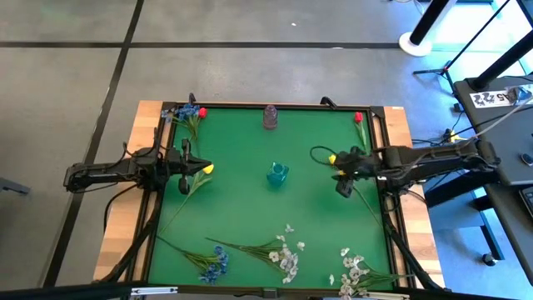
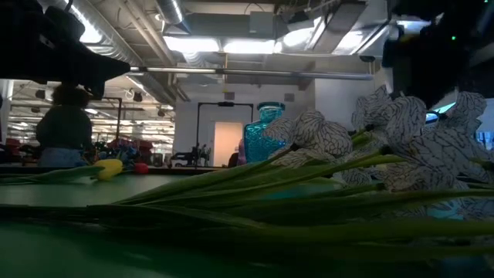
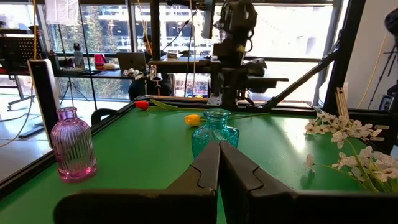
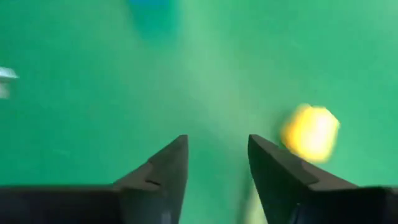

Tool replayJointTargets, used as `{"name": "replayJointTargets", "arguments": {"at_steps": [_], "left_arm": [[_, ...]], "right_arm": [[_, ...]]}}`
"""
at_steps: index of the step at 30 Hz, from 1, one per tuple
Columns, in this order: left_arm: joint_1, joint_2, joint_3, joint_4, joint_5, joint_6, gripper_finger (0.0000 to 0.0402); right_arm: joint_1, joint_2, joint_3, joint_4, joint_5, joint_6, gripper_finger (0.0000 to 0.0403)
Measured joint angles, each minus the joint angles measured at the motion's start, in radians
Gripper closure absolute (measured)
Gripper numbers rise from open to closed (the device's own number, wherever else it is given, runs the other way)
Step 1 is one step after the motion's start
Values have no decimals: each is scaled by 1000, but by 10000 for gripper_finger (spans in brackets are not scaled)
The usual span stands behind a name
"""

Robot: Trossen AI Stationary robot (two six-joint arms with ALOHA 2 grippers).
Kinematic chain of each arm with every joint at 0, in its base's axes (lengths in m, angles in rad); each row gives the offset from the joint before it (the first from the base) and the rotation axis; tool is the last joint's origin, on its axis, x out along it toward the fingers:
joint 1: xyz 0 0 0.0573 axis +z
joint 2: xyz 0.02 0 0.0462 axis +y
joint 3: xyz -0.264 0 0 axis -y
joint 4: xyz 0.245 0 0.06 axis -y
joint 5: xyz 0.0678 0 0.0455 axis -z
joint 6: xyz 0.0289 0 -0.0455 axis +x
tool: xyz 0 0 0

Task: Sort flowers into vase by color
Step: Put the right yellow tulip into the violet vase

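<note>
On a green felt-topped table [image 1: 250, 167], the right gripper [image 4: 217, 168] hangs at three o'clock with fingers spread and empty, a yellow tulip-like bud [image 4: 310, 132] just beside it. The left gripper [image 3: 219, 163], at nine o'clock, is pressed together. A teal glass vase [image 1: 277, 173] stands at centre, a pink ribbed glass vase [image 1: 271, 117] at twelve o'clock. No writing is legible.

Yellow bud [image 4: 310, 132] blurred; white sprays [image 2: 417, 139] cut off at edge

High view: looking straight down over the blue vase [image 1: 277, 174].
Low view: peering level toward it.
Left wrist view: facing it, sharing it with both.
Right wrist view: hovering close over green mat [image 4: 93, 93].
</note>
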State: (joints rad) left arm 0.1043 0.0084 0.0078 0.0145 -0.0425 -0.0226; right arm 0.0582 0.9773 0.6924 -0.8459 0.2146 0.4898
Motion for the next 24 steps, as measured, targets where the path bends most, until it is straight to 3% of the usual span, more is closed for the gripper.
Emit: {"name": "replayJointTargets", "arguments": {"at_steps": [8,17,24], "left_arm": [[0,0,0,0,0,0,401],[0,0,0,0,0,0,401],[0,0,0,0,1,0,401]], "right_arm": [[-54,235,-27,-56,-3,208,217],[-283,418,-27,36,-72,113,221],[-340,454,-25,74,-60,77,224]]}}
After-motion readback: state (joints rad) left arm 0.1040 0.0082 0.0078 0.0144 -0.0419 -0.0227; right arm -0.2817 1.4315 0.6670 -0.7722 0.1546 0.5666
